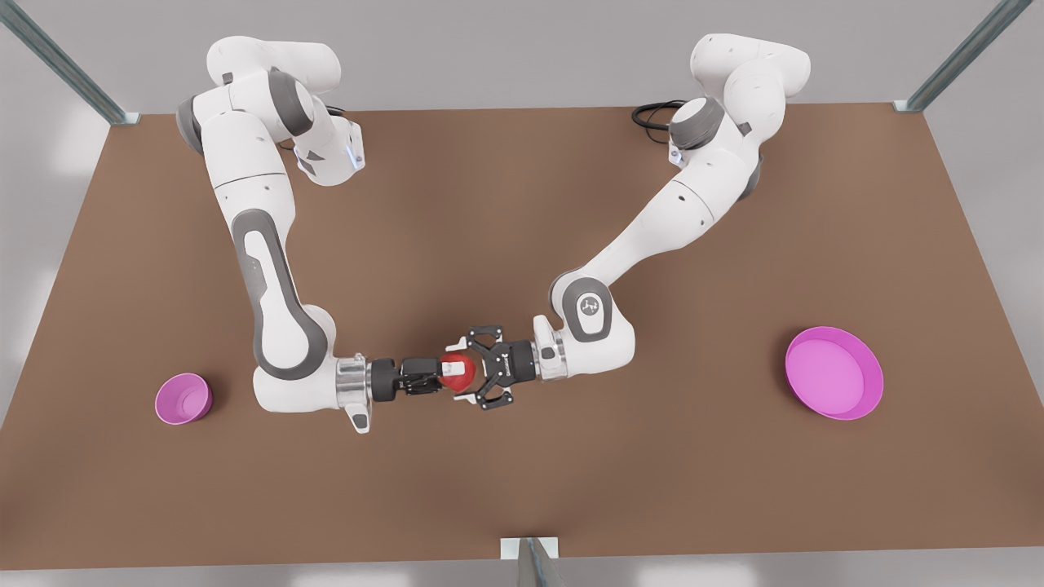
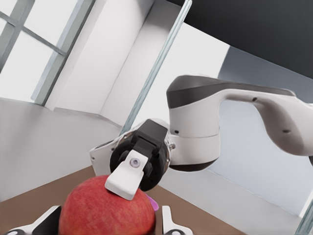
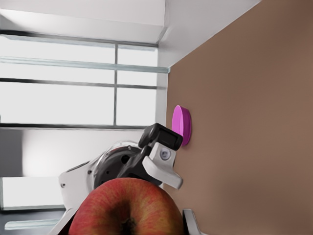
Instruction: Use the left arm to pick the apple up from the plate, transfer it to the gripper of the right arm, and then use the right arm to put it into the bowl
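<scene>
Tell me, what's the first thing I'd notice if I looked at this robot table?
The red apple over the middle of the brown table, where two white arms meet: the right gripper, from the front view's left, clamps it, and the left gripper faces it. Then the bright pink dishes: a small bowl at the front view's left, a big plate at its right.

Matt brown table (image 1: pixel 522 228), glossy red apple (image 1: pixel 457 368), smooth plastic-looking pink plate (image 1: pixel 833 372).

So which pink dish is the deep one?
The small bowl at the front view's left; the wide plate at the right is shallow.
</scene>
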